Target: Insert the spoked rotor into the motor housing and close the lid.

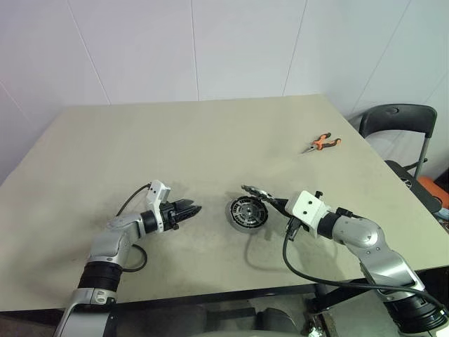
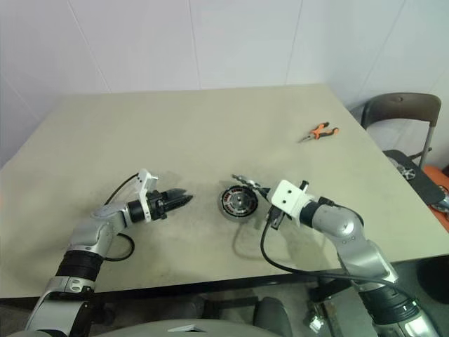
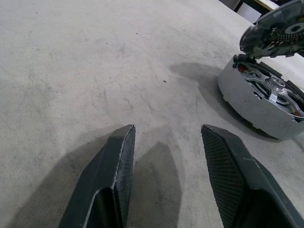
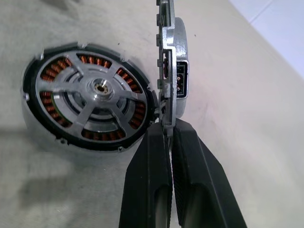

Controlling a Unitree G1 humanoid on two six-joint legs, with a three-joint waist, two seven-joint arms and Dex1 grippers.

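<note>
The motor housing (image 1: 248, 213) lies flat on the table between my two grippers. The spoked rotor (image 4: 99, 87) sits inside it, silver spokes up, with copper windings showing through the gaps. My right gripper (image 1: 271, 201) is shut on the edge of the grey lid (image 1: 256, 192), which hangs tilted just above the housing's right rim. In the right wrist view the lid (image 4: 169, 57) stands edge-on beside the housing (image 4: 40, 142). My left gripper (image 1: 194, 209) rests low over the table to the left of the housing, open and holding nothing (image 3: 167, 130).
Orange-handled pliers (image 1: 320, 143) lie at the table's far right. A dark chair (image 1: 398, 121) stands beyond the right edge. Cables trail from both wrists across the table's near side.
</note>
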